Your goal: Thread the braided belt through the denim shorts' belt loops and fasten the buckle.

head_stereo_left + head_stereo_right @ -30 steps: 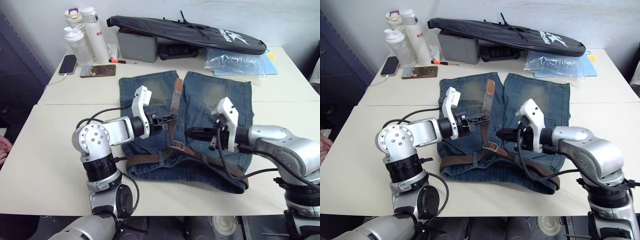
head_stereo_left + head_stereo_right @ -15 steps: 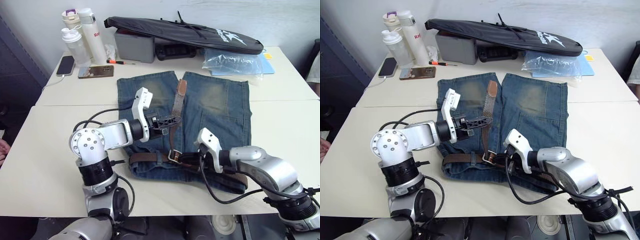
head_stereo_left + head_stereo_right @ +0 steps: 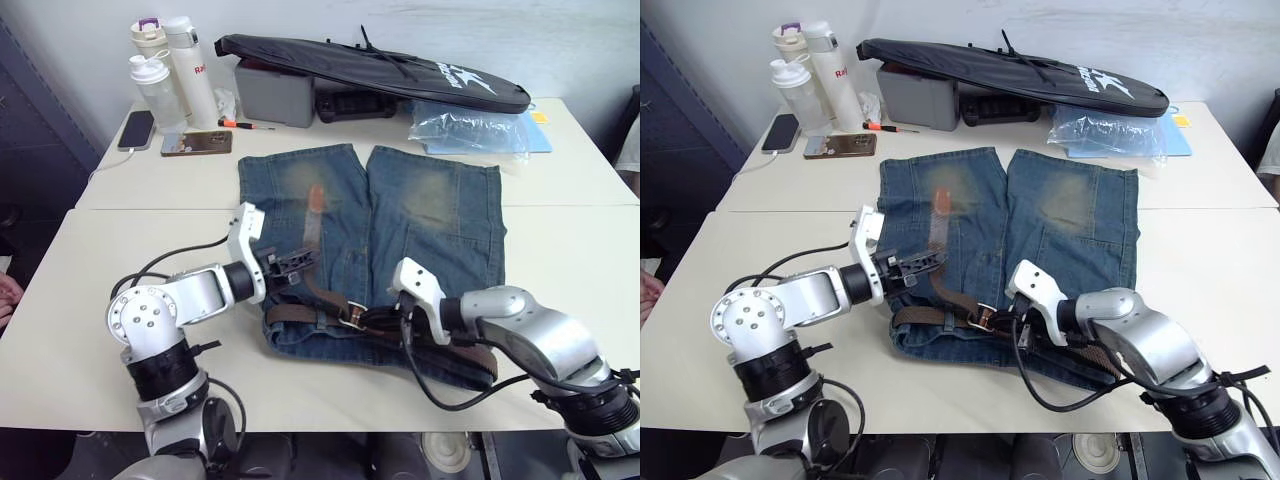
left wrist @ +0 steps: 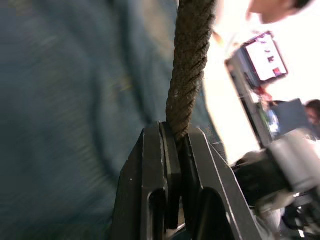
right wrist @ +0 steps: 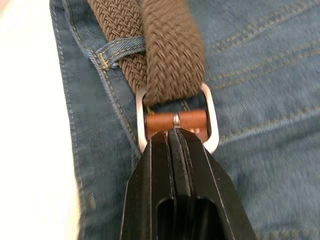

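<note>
Braided dark brown belt (image 3: 322, 301) runs left-to-right along the faded blue denim shorts' (image 3: 430, 215) waistband at lower centre, its silver buckle (image 5: 176, 120) pinched by the right gripper (image 3: 388, 321), while the left gripper (image 3: 298, 262), clamped on the free end, holds it angling up-left.

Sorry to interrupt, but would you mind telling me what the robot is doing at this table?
It is fastening a braided belt on denim shorts lying flat on the table. The belt lies along the waistband under at least one belt loop. The right gripper is shut at the buckle, on its tan leather end, while the left gripper pinches the free strap, which passes through the buckle frame.
</note>
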Tool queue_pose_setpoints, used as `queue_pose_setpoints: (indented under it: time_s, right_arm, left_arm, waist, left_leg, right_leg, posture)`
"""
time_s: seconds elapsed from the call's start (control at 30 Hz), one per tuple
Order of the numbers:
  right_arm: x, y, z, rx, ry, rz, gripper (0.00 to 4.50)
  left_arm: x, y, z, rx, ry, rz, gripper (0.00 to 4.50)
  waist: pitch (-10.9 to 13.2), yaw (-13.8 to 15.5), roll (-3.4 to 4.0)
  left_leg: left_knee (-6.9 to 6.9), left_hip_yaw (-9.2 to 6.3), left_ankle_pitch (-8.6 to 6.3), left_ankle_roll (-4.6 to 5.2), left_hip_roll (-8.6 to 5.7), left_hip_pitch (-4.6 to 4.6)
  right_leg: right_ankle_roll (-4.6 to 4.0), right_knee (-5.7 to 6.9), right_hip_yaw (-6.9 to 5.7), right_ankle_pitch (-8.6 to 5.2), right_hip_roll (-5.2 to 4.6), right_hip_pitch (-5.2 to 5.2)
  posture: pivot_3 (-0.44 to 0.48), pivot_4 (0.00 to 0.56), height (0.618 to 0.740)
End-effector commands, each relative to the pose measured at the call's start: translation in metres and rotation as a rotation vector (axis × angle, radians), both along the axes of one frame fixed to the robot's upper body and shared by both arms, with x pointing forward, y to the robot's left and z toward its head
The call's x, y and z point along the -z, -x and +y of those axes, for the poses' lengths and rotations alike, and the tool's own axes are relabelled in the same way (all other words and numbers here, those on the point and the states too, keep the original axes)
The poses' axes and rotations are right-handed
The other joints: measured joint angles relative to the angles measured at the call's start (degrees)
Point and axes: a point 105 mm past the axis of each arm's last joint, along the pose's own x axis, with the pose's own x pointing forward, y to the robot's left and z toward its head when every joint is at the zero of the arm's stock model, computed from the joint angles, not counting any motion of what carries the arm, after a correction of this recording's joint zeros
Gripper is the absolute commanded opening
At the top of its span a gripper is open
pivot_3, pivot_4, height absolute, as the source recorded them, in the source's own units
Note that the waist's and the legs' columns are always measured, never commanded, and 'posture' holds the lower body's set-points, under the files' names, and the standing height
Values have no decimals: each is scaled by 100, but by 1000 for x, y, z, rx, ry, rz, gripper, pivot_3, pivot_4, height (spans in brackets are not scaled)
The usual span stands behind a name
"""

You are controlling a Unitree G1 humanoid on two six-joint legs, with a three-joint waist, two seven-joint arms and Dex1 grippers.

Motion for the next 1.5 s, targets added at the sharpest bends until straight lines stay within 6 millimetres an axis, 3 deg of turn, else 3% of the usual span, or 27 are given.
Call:
queue_pose_setpoints:
  time_s: [0.03, 0.3, 0.7, 0.97, 1.23, 1.5]
  right_arm:
    - [-20, -1, -8, -5, -15, -30, 69]
    - [-13, -3, -9, -14, 22, 8, 69]
    - [-12, -10, 21, -35, -106, 33, 69]
    - [-9, -15, 34, -45, -138, 40, 69]
    - [12, -12, 36, -50, -96, 101, 69]
    - [37, -10, 33, -42, -24, 136, 69]
  left_arm:
    - [-15, 3, 3, 18, -7, -80, 0]
    - [-17, -3, 7, -10, -4, -84, 0]
    - [-9, -1, 17, -39, -55, -69, 0]
    - [-14, -4, 16, -39, -72, -92, 0]
    - [-19, -18, 22, -95, -115, -131, 0]
    - [-25, -23, 7, -51, -111, -168, 0]
  waist:
    - [1, -4, 1]
    - [1, -15, 2]
    - [5, -24, 8]
    - [6, -21, 10]
    - [7, -28, 12]
    - [6, -63, 14]
  left_leg:
    - [0, 0, -1, 2, 0, -1]
    - [-4, 2, -4, 2, 3, -1]
    - [-4, 2, -5, 1, 6, 1]
    - [-8, 2, -5, 0, 8, 0]
    - [-7, 2, -6, -1, 10, 0]
    - [-11, 5, -7, -4, 13, 4]
  right_leg:
    - [0, -2, 0, 0, 0, 0]
    - [-1, -33, 0, 0, 2, 0]
    - [-1, -34, 0, 0, 5, -2]
    - [-2, -33, 1, 1, 8, -3]
    - [-3, -4, 2, 1, 10, -6]
    - [-3, -4, 4, 0, 13, -6]
  posture:
    - [0, 150, 740]
    - [0, 150, 740]
    - [0, 150, 740]
    - [0, 150, 740]
    - [0, 150, 740]
    - [0, 150, 740]
